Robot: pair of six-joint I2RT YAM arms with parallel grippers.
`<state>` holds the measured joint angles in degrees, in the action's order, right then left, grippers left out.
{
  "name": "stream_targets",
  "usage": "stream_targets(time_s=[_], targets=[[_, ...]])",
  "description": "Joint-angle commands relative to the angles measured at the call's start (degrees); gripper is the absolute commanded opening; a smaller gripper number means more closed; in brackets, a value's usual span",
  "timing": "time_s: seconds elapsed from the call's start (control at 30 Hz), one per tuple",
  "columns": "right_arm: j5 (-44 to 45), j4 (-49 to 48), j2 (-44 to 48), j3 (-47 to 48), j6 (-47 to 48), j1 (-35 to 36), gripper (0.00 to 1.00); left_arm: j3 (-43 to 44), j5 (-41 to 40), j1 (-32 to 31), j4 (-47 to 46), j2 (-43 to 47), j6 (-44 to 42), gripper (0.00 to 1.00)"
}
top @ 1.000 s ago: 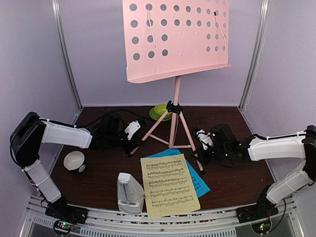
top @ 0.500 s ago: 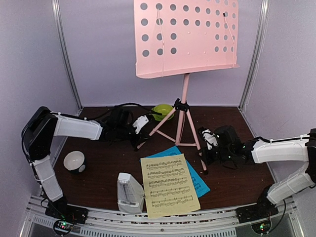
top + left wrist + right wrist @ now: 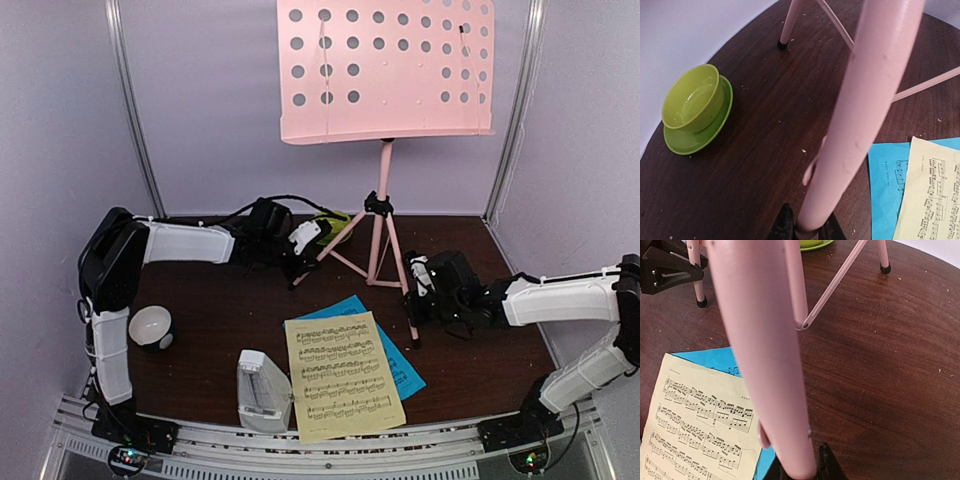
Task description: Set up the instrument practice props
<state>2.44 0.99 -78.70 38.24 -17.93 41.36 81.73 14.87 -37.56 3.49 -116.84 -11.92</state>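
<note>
— Gripping one pink leg each, the left end effector [image 3: 808,227] and right end effector [image 3: 800,467] are clamped narrow on the music stand [image 3: 385,70], upright toward the tabletop's [image 3: 480,370] back.
— Uneven pulling could topple that top-heavy panel onto the yellow page [image 3: 343,375].

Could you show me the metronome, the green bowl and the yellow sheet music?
metronome [image 3: 263,389]: top external view, front face.
green bowl [image 3: 691,101]: left wrist view, inside of the bowl.
yellow sheet music [image 3: 343,375]: top external view, middle of the page.
</note>
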Motion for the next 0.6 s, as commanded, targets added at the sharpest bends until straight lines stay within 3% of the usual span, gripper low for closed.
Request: stream_targets(time_s=[0.0, 0.07, 0.2, 0.43, 0.57], targets=[[5.9, 6.3, -1.7, 1.0, -8.9, 1.4, 0.0, 3.5, -16.2, 5.6, 4.9, -3.0, 9.3, 0.0], [6.9, 5.1, -3.0, 0.8, -10.1, 2.0, 0.0, 4.5, -15.7, 5.6, 5.2, -3.6, 9.4, 0.0], [7.6, 1.7, -5.8, 0.0, -13.2, 3.0, 0.0, 5.8, -15.1, 5.6, 5.9, -4.3, 9.9, 0.12], [8.3, -0.5, -8.6, 0.5, -17.6, 5.9, 0.0, 0.1, -13.7, 5.6, 3.8, 0.8, 10.7, 0.5], [8.5, -0.3, -9.3, 1.9, -21.0, 7.2, 0.0, -4.2, -13.4, 5.6, 2.5, 5.5, 12.2, 0.64]])
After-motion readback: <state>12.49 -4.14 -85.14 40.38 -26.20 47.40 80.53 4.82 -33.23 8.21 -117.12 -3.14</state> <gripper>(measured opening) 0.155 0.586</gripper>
